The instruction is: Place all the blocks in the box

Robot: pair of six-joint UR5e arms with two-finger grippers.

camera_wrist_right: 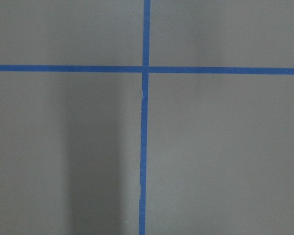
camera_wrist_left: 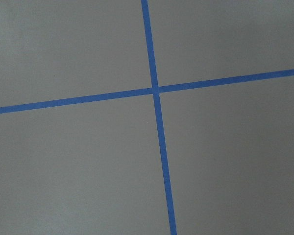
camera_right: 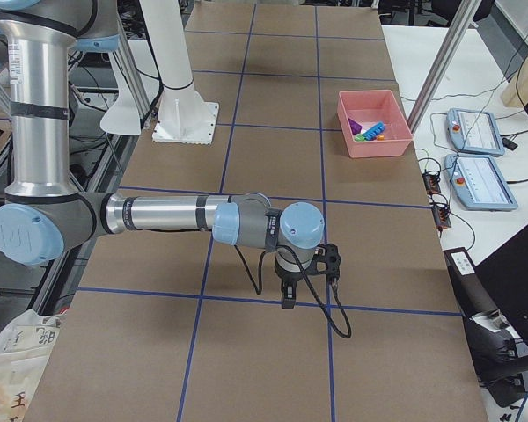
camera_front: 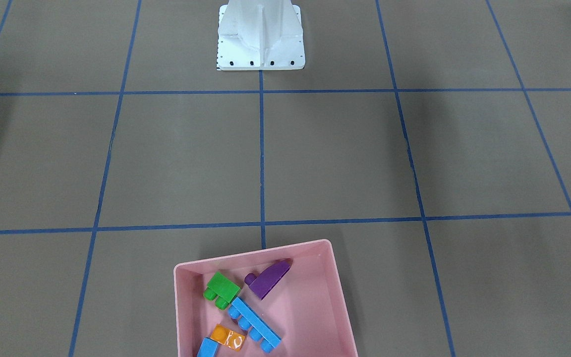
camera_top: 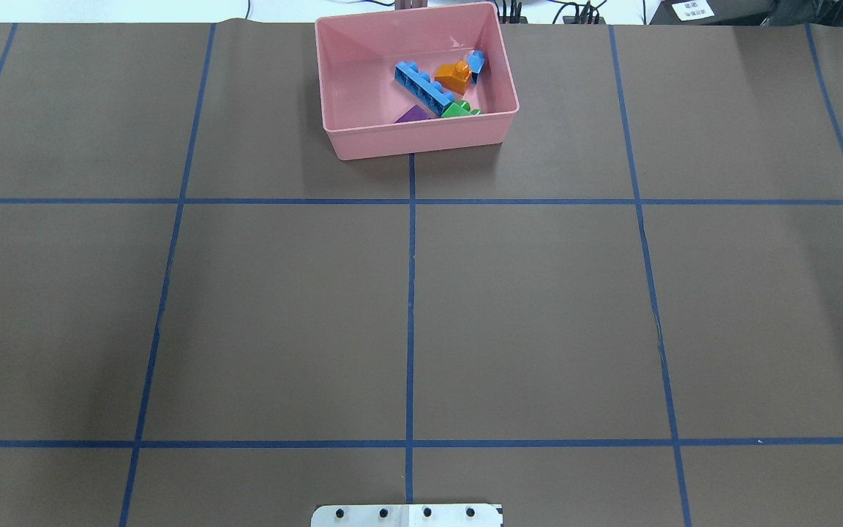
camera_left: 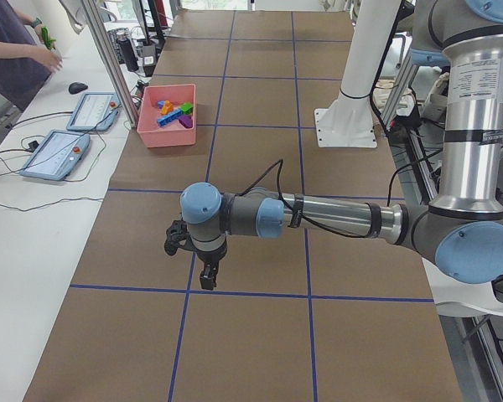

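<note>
Inside the box (camera_top: 421, 139) lie five blocks (camera_top: 421, 86); left pincer (camera_left: 208, 282), right pincer (camera_right: 288, 301): cannot tell if open.

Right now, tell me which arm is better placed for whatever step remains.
Neither: the orange block, purple block, green block, long blue block and small blue block all lie in the box, so nothing seems left. Left gripper and right gripper hang far from it alike.

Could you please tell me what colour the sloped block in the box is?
Purple; the sloped block shows best in the exterior front-facing view.
</note>
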